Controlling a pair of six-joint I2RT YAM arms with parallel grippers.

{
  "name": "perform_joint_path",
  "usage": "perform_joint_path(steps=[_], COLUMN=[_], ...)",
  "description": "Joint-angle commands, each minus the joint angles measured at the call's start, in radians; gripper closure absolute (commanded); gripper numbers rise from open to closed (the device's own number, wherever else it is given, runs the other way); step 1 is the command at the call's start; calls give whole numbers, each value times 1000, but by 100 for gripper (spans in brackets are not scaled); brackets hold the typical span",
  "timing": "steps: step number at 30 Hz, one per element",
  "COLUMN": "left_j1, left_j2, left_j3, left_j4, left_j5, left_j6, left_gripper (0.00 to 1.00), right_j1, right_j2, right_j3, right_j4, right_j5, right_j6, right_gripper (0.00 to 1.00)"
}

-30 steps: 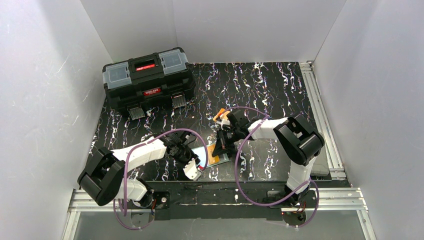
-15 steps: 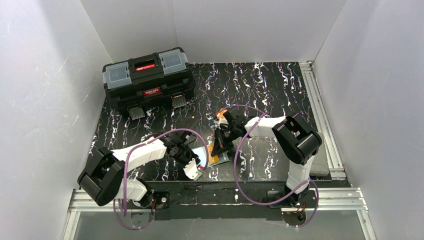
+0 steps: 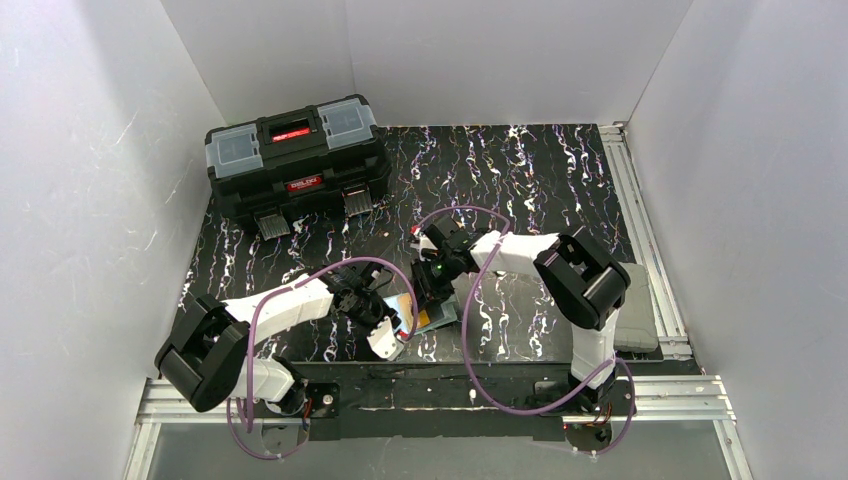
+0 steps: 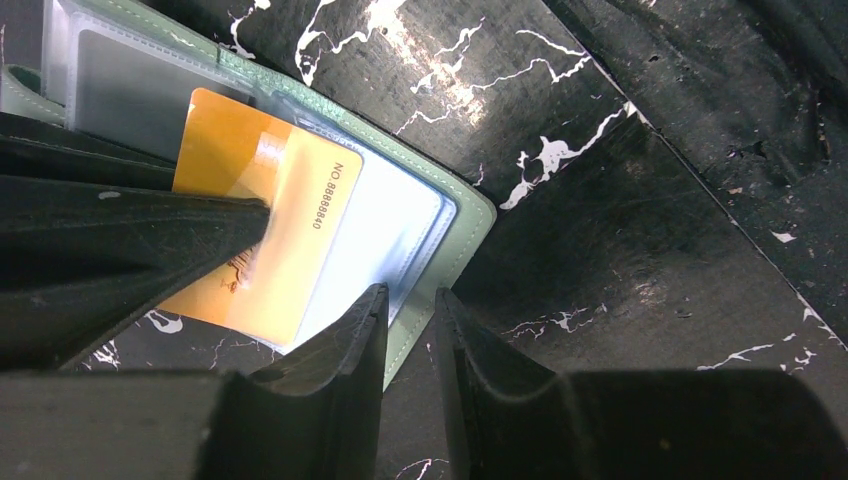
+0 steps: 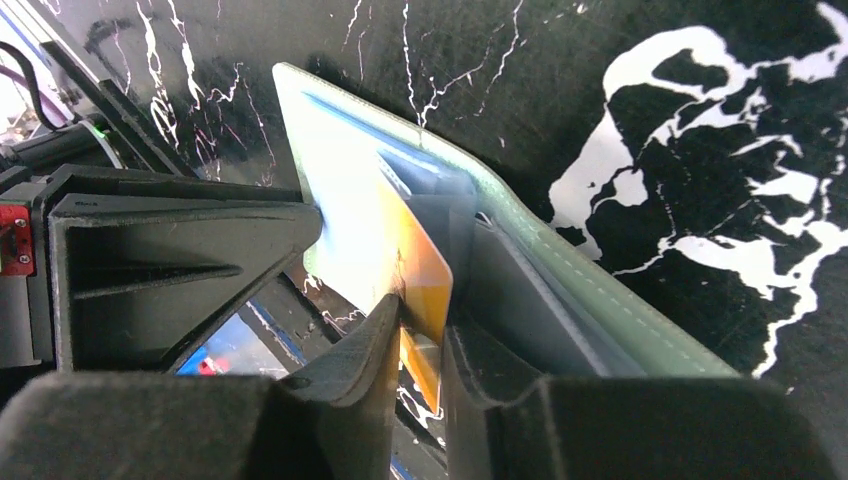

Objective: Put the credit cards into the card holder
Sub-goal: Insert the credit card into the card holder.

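The mint-green card holder (image 4: 462, 235) lies open on the table near the front edge and also shows in the top view (image 3: 441, 318). The orange credit card (image 4: 262, 225) sits partly inside a clear sleeve of it. My right gripper (image 5: 421, 330) is opening around the orange card (image 5: 424, 283) at its outer end; it also shows in the top view (image 3: 428, 293). My left gripper (image 4: 410, 322) is nearly closed over the card holder's green edge, not yet pinching it. A pale, glary panel (image 4: 385, 215) lies beside the orange card; I cannot tell whether it is the white card.
A big black toolbox (image 3: 295, 165) stands at the back left. Metal rails (image 3: 640, 220) run along the right and front table edges. The two arms' fingers nearly meet over the card holder. White walls close in three sides.
My right gripper has moved slightly left and begun to open. The left arm has stayed put.
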Motion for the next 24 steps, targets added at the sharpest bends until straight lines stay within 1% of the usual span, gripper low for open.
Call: perform_joint_path(steps=[1, 7, 8, 9, 11, 17, 24], left_j1=[-15, -17, -19, -20, -21, -23, -24], left_j2=[13, 11, 12, 12, 10, 12, 13], left_j3=[-31, -33, -32, -31, -31, -32, -36], left_j4=[-6, -10, -11, -12, -16, -16, 20], left_j5=[9, 12, 11, 11, 10, 13, 18], left_j6=[-4, -3, -3, -4, -5, -5, -20], left_gripper=[77, 78, 78, 78, 78, 78, 80], right_j1=[24, 25, 25, 25, 25, 29, 65], right_j2=[25, -16, -21, -24, -32, -58, -72], right_j3=[-5, 4, 7, 11, 21, 42, 61], right_j4=[-96, -154, -159, -164, -181, -211, -238], right_j5=[172, 250, 255, 259, 271, 275, 300], right_j6=[-42, -55, -56, -54, -56, -56, -37], right_gripper=[68, 54, 51, 45, 40, 32, 30])
